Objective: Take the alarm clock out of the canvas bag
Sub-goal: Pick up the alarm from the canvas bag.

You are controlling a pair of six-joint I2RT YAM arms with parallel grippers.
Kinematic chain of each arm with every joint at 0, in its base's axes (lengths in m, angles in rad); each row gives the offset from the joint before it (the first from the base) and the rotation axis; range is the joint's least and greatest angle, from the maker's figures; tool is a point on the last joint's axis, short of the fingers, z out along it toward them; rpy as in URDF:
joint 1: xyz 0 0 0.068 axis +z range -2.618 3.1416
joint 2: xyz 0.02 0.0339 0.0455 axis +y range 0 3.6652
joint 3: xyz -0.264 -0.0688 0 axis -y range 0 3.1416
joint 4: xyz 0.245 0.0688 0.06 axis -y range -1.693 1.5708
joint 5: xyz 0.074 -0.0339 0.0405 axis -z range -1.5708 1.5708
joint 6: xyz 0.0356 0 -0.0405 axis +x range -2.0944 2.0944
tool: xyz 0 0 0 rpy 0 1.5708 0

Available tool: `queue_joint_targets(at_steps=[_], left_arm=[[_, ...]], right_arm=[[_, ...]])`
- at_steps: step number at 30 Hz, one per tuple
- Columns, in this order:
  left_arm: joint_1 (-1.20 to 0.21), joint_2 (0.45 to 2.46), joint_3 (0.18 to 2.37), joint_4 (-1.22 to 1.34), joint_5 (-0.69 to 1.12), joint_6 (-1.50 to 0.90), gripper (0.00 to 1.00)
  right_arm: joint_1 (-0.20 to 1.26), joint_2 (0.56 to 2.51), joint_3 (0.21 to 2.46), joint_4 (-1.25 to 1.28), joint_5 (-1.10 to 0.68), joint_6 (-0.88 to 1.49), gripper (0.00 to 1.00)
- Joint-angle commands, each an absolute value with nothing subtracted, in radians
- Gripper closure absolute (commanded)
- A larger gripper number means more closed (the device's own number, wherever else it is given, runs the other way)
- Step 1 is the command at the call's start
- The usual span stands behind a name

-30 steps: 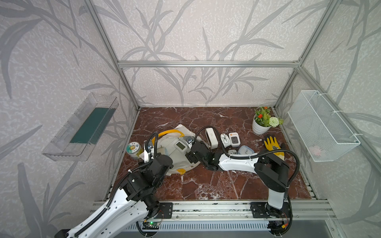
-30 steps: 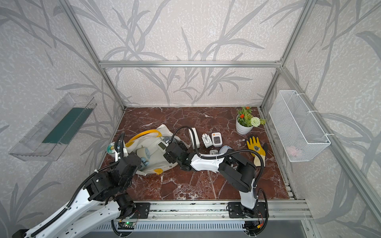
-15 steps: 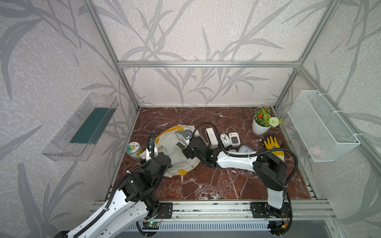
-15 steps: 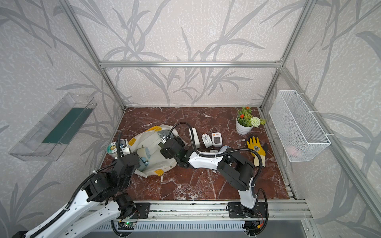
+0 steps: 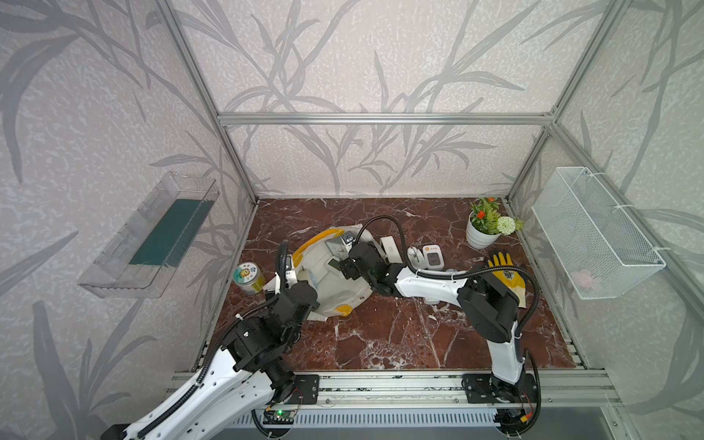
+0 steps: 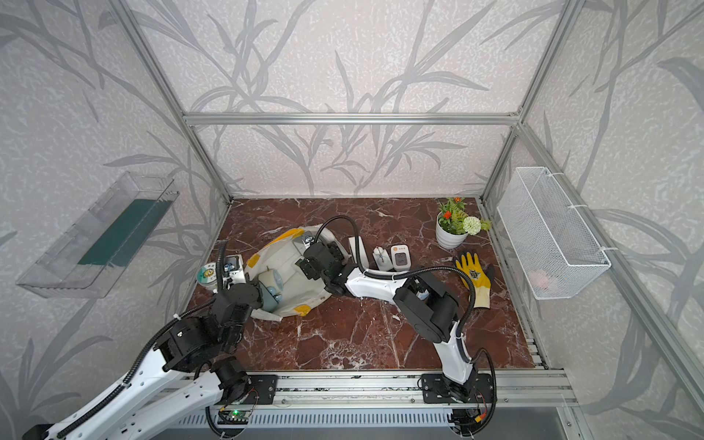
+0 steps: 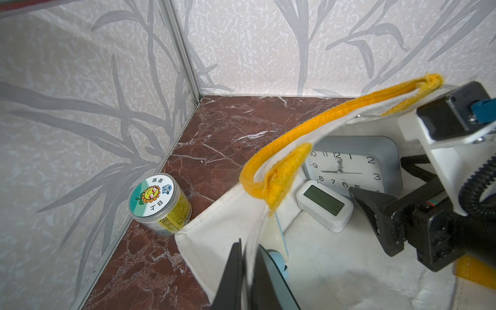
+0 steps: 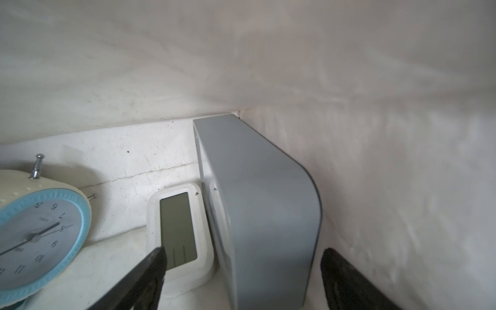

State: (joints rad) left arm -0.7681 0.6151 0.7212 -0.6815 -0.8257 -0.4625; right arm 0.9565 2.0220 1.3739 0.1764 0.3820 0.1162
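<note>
Since a second ago the right gripper (image 8: 243, 251) has pushed from the mouth deeper into the canvas bag (image 5: 339, 293), and the left gripper (image 7: 248, 249) has shifted sideways, holding the rim at the same height. Left jaws are pinched on the cloth edge beside the yellow handle (image 7: 308, 128). Right jaws stand spread, straddling the grey alarm clock (image 8: 257, 193), which stands on edge inside the bag against a cloth wall. The bag lies near the left edge of the bench (image 5: 381, 335).

To grasp well, I would keep the rim lifted, slide a little further along the case and close across its flat faces. One jaw hovers over the small white digital clock (image 8: 178, 228), which touches the grey case and could get caught. The case looks like hard, smooth plastic with rounded corners — likely slippery. The canvas is limp and creased, and a round cream clock with a blue rim (image 8: 40, 230) sits just beside.
</note>
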Motion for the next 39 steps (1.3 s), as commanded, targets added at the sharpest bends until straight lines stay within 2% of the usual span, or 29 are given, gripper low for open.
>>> queue_joint_targets(at_steps=[1, 8, 11, 24, 31, 39], left_arm=[[-0.764, 0.614, 0.749, -0.668, -0.828, -0.468, 1.00], [-0.765, 0.614, 0.742, -0.665, -0.837, -0.474, 1.00], [-0.764, 0.616, 0.740, -0.662, -0.840, -0.475, 1.00], [-0.762, 0.607, 0.743, -0.678, -0.847, -0.474, 1.00], [-0.763, 0.609, 0.743, -0.679, -0.852, -0.474, 1.00], [-0.762, 0.615, 0.742, -0.679, -0.856, -0.478, 1.00]], right_arm=[[0.953, 2.018, 1.350, 0.223, 0.316, 0.141, 0.11], [0.956, 1.957, 1.275, 0.288, 0.163, 0.153, 0.21], [0.957, 1.938, 1.259, 0.294, 0.111, 0.158, 0.22], [0.961, 1.996, 1.362, 0.121, 0.303, 0.155, 0.27], [0.962, 1.997, 1.360, 0.139, 0.293, 0.145, 0.36], [0.965, 1.987, 1.353, 0.127, 0.292, 0.127, 0.52]])
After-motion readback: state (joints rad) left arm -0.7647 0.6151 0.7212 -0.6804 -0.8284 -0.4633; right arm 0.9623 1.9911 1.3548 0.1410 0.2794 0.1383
